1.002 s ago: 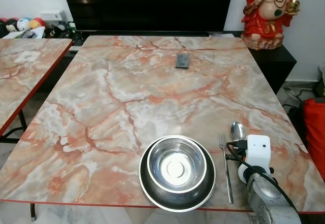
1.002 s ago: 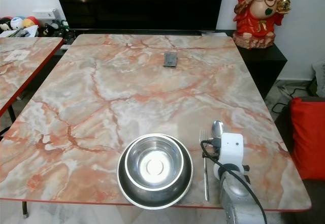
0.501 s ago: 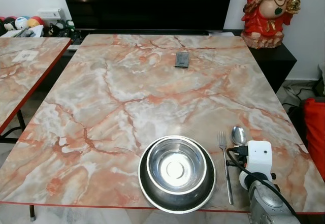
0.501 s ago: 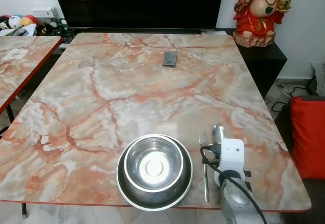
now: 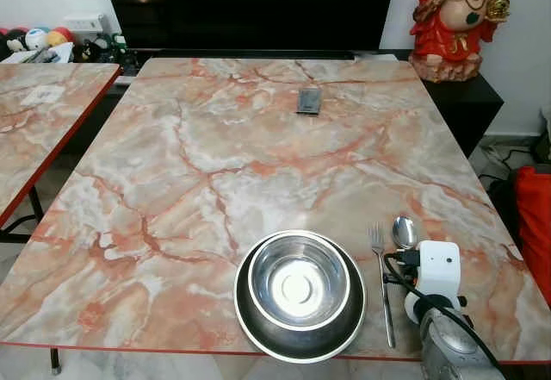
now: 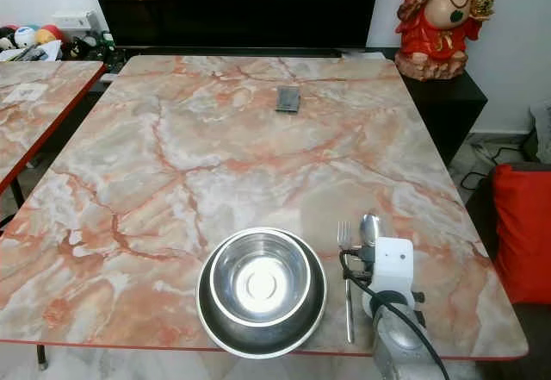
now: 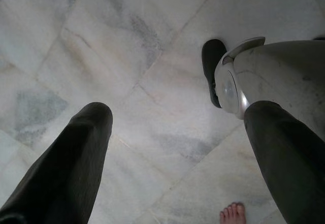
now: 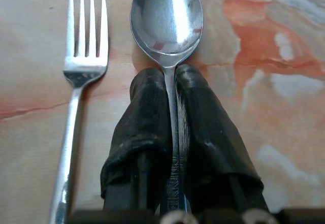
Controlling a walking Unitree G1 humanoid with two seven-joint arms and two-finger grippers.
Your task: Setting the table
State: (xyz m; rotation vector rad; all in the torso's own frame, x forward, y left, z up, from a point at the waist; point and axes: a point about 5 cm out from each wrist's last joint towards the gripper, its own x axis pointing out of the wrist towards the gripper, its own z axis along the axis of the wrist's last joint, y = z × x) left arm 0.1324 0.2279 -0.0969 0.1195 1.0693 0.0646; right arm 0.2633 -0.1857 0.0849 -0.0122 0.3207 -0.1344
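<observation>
A steel bowl [image 5: 299, 279] sits inside a wider steel plate [image 5: 255, 323] at the near edge of the marble table [image 5: 215, 139]. A fork [image 5: 380, 268] lies just right of the plate, and a spoon [image 5: 404, 230] lies right of the fork, parallel to it. In the right wrist view my right gripper [image 8: 170, 76] is shut on the spoon's [image 8: 166, 16] handle, bowl end pointing away, with the fork [image 8: 84, 41] beside it on the table. My left gripper [image 7: 177, 109] hangs open over the floor.
A small dark flat object [image 5: 309, 102] lies at the table's far middle. A red statue [image 5: 455, 18] stands at the back right, beside a black screen [image 5: 250, 5]. A second marble table [image 5: 34, 113] is on the left. A person's toes [image 7: 232, 214] show on the floor.
My right gripper has drawn back slightly toward the near edge, and the spoon has come with it. Bowl, plate and fork have stayed put.
</observation>
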